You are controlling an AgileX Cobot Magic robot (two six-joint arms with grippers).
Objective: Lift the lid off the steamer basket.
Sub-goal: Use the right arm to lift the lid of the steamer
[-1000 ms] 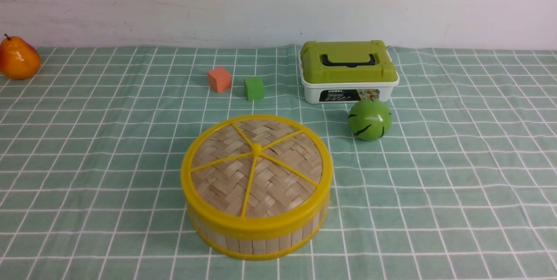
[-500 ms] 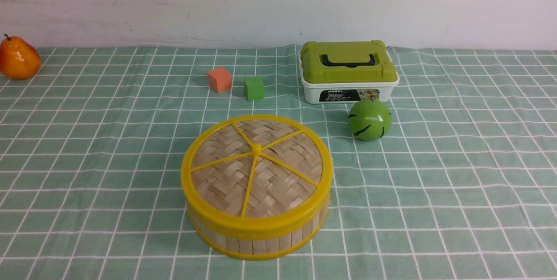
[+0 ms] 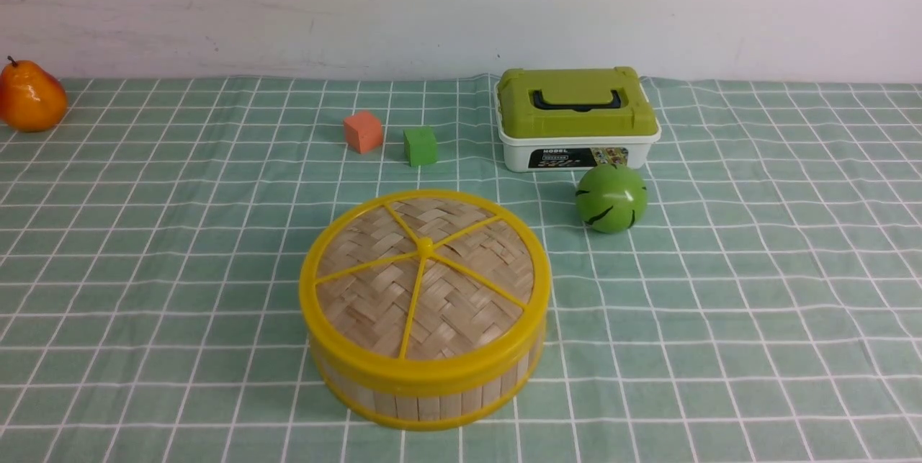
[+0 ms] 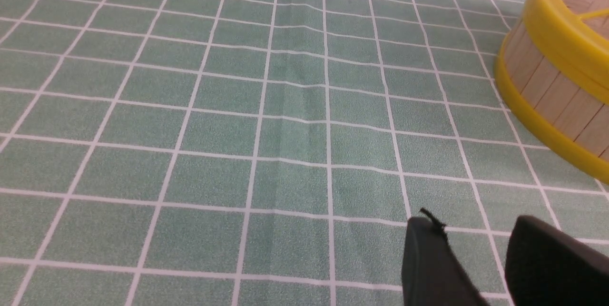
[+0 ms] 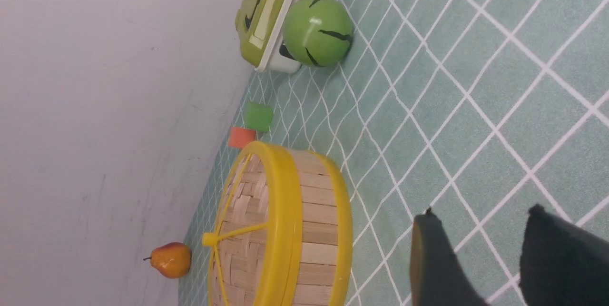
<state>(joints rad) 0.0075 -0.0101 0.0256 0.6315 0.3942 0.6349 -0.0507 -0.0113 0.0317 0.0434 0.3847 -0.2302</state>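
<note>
The woven tan lid (image 3: 425, 272) with yellow rim, spokes and centre knob sits on the steamer basket (image 3: 425, 398), a round tub with wood slat walls, at the table's front centre. No gripper shows in the front view. In the left wrist view my left gripper (image 4: 476, 225) is open and empty over the cloth, apart from the basket (image 4: 547, 92) and its lid (image 4: 566, 30). In the right wrist view my right gripper (image 5: 480, 215) is open and empty over the cloth, beside the basket (image 5: 319, 230) with the lid (image 5: 242, 215) on it.
A white box with green lid (image 3: 576, 117) stands at the back, a green ball (image 3: 611, 197) in front of it. An orange cube (image 3: 362, 131) and a green cube (image 3: 420, 145) lie behind the basket. A pear (image 3: 29, 97) is far left. A checked green cloth (image 3: 756, 304) covers the table.
</note>
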